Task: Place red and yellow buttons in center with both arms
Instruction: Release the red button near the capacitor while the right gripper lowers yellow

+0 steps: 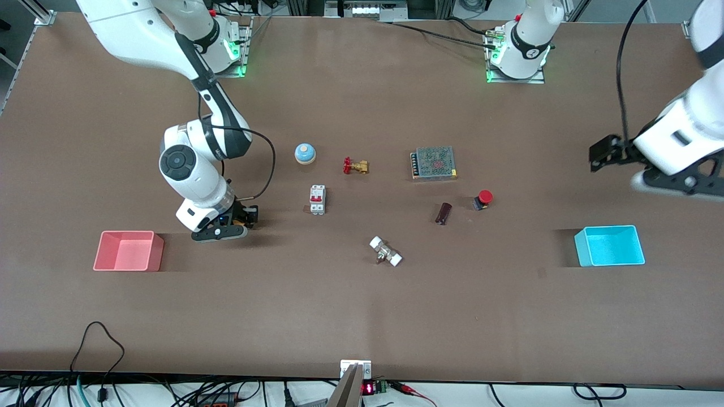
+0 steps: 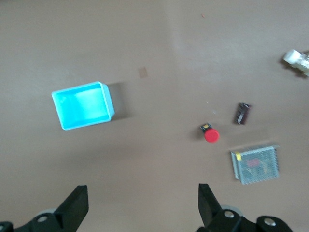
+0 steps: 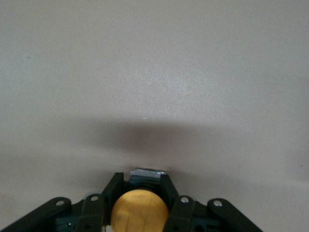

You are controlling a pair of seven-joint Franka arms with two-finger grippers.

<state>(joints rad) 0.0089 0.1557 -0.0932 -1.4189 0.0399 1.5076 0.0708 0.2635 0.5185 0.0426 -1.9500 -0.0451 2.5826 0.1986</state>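
**Front view: yellow button gripped, red button waiting on the table**

Front view: the right gripper (image 1: 240, 217) sat low over the table (image 1: 362, 316), between the pink box (image 1: 129, 251) and the white breaker switch (image 1: 317, 199). The red button (image 1: 483, 198) stood on the table near the metal power supply (image 1: 434, 163), nearer the camera than it, with a small dark cylinder (image 1: 444, 213) just beside the button. The left gripper (image 1: 608, 151) hung in the air toward the left arm's end of the table, well apart from the red button. The blue box (image 1: 610, 246) lay nearer the camera than that gripper's spot.

Left wrist view: the left gripper's fingers (image 2: 75, 207) stood spread wide with nothing between them. Below lay the blue box (image 2: 83, 105), the red button (image 2: 210, 135), the dark cylinder (image 2: 242, 113) and the power supply (image 2: 255, 164).

Right wrist view: the right gripper (image 3: 140, 193) was clenched on the yellow button (image 3: 139, 210), its round cap filling the space between the two fingers, close above bare table (image 3: 154, 72).
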